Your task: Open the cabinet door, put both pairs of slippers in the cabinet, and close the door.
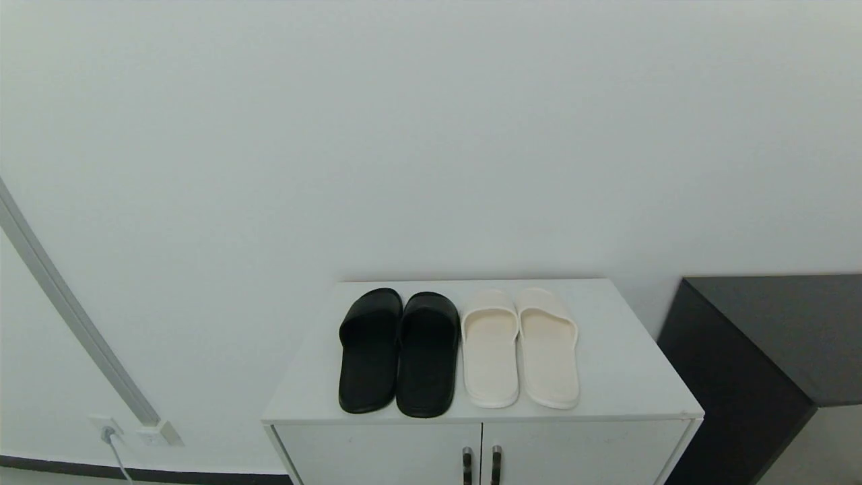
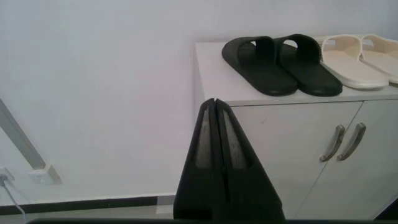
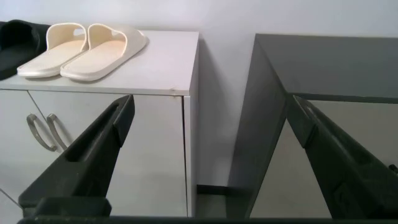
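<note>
1. Left gripper (image 2: 215,112) was closed, empty; black slippers (image 2: 283,62) lay ahead, higher, on cabinet (image 2: 280,143).
2. Right gripper (image 3: 209,106) stood wide open; white slippers (image 3: 81,46) lay ahead, higher, leftward.
3. Doors (image 1: 377,448) were shut.

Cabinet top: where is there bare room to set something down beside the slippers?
The cabinet top has its widest bare patch between the cream slippers and its right edge. A narrower strip lies between the black slippers and the left edge. The middle is crowded: the two pairs sit close together, spanning nearly back to front.
</note>
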`<state>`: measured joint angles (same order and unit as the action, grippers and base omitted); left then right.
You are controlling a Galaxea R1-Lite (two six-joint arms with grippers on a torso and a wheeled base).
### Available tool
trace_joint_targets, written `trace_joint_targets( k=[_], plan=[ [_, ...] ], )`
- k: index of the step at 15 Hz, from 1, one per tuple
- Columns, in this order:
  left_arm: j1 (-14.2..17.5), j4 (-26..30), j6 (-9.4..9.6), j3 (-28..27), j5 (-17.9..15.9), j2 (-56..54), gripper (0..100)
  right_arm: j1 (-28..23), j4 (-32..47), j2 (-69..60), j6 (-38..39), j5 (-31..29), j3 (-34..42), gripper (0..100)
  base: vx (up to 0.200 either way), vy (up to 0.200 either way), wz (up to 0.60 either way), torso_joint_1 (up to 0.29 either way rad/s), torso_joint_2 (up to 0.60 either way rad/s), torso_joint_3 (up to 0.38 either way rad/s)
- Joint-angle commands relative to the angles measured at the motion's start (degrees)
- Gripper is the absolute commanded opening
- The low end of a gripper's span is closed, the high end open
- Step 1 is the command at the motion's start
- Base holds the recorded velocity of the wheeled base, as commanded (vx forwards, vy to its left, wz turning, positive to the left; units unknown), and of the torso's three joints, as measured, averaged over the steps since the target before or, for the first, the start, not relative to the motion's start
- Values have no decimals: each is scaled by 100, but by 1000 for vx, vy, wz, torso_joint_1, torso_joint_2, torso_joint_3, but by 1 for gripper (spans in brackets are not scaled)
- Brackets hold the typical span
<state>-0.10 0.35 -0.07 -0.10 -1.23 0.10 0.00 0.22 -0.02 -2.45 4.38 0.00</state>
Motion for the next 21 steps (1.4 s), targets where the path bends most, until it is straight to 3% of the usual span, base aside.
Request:
trace_joint_targets(
  k=[1, 8, 9, 10, 11, 14, 18, 21],
  plan=[
    [1, 0, -1, 1, 0, -1, 0, 0, 4, 2, -10, 19, 0, 100, 0, 0, 0, 0, 0, 0],
    [1, 0, -1, 1, -9, -1, 0, 0, -22, 2, -54, 98, 0, 100, 0, 0, 0, 0, 0, 0],
    [1, 0, -1, 1, -9, -1, 0, 0, -119, 20, 184, 107, -360, 100, 0, 0, 0, 0, 0, 0],
    [1, 0, -10, 1, 9, -1, 0, 70, 101, 328, 913, 125, -1354, 100, 0, 0, 0, 0, 0, 0],
    [1, 0, -1, 1, 9, -1, 0, 141, 699, 723, 834, 195, -1775, 100, 0, 0, 0, 0, 0, 0],
    [1, 0, -10, 1, 18, -1, 0, 158, 1182, 1277, 342, 520, -1687, 100, 0, 0, 0, 0, 0, 0],
    [1, 0, -10, 1, 9, -1, 0, 158, 198, 2929, 350, 1065, -1547, 100, 0, 0, 0, 0, 0, 0],
    [1, 0, -10, 1, 9, -1, 0, 387, -681, 4195, 368, 1065, -1564, 100, 0, 0, 0, 0, 0, 0]
  ],
)
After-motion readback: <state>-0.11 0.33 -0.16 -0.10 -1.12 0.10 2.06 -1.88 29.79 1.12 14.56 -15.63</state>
